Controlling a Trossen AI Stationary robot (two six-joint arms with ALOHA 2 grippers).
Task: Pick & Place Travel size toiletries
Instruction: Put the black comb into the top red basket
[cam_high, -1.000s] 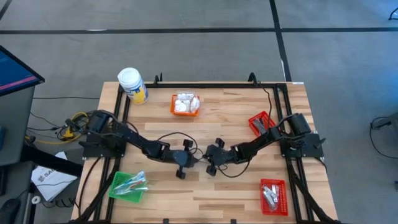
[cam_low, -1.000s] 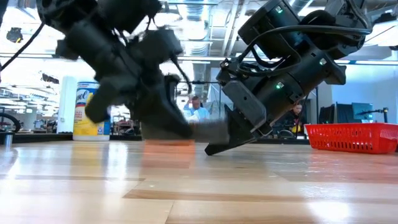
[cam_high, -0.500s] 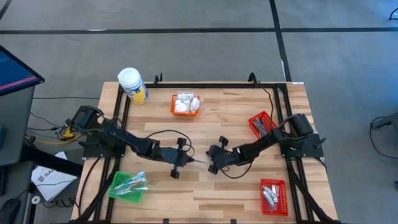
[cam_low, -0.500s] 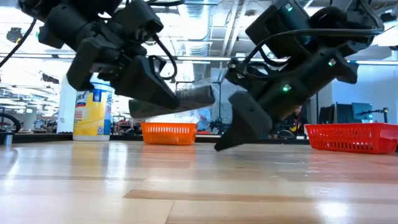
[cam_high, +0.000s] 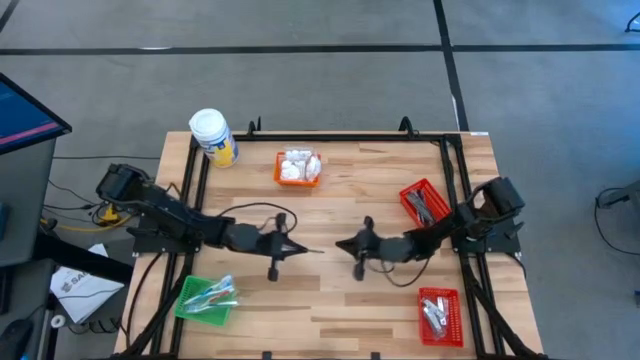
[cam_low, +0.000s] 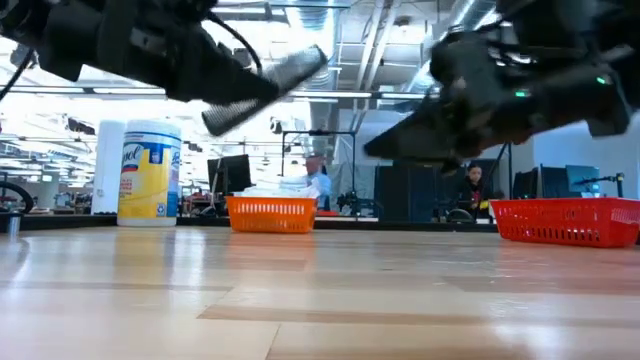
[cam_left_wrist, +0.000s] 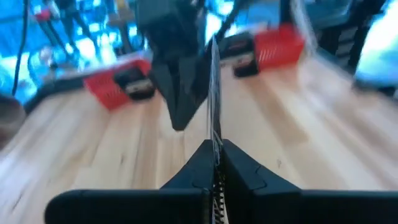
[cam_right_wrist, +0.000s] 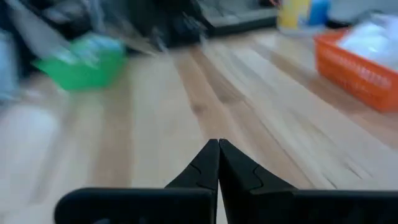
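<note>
Left gripper (cam_high: 290, 250): left of the table's middle, above the wood, its tip pointing at the other arm; fingers (cam_left_wrist: 239, 168) pressed together on a slim sachet (cam_high: 308, 251).
Slim sachet: sticks out past the left fingertips toward the table's centre. It is edge-on and a thin silvery line in the left wrist view (cam_left_wrist: 213, 93), and a grey strip held up off the table in the low view (cam_low: 290, 72).
Right gripper (cam_high: 343, 245): right of the middle, facing the left one across a gap; fingers (cam_right_wrist: 233, 165) closed flat against each other with nothing between them.
Change over the last second: the two grippers were nearly touching at the centre, tips low over the wood. Now both arms have drawn back toward their own sides and lifted, and bare wood lies between them.
Orange basket (cam_high: 298, 168): at the far side of the table, filled with white packets (cam_high: 299, 163). It was hidden behind the arms in the low view a second ago and is now in plain sight there (cam_low: 271, 214).
Green basket (cam_high: 208, 298): near left corner, holding clear-wrapped sticks (cam_high: 214, 293); unmoved.
Red baskets: one by the right arm's base (cam_high: 420, 200) with dark items, and one at the near right (cam_high: 438, 312) with silvery sachets (cam_high: 433, 310); both unmoved.
Jar (cam_high: 213, 136): far left corner, upright.
</note>
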